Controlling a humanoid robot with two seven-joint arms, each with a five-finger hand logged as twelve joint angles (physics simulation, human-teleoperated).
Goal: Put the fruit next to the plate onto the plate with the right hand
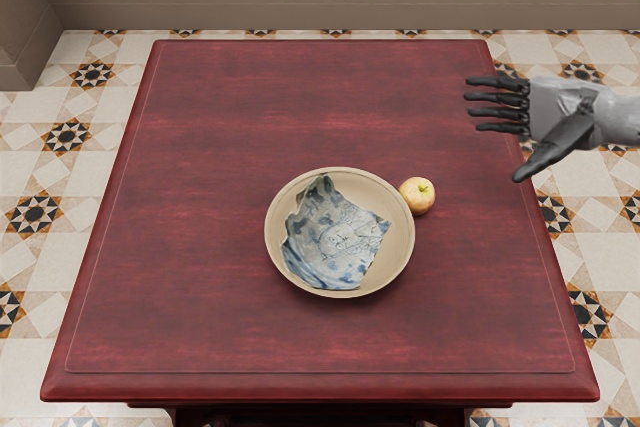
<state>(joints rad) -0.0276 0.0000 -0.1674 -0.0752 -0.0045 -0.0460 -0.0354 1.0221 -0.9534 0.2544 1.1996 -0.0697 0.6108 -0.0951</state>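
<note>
Red table (200, 332) with plate (277, 219), apple (417, 195) just beside its rim; right hand (545, 115) spread, empty, well apart.

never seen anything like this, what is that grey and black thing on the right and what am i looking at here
This is a computer-simulated scene, not a photo. The single picture comes from the robot's head camera, looking down at a slant on a dark red wooden table.

The grey and black thing is the robot's right hand, a five-finger hand on an arm that enters from the picture's right edge. It hovers near the table's far right corner with its fingers spread, holding nothing. The left arm is out of view.

On the table lies a beige plate with a blue pattern inside. A small apple sits just to its right, beside the rim and not yet on the plate.
</note>
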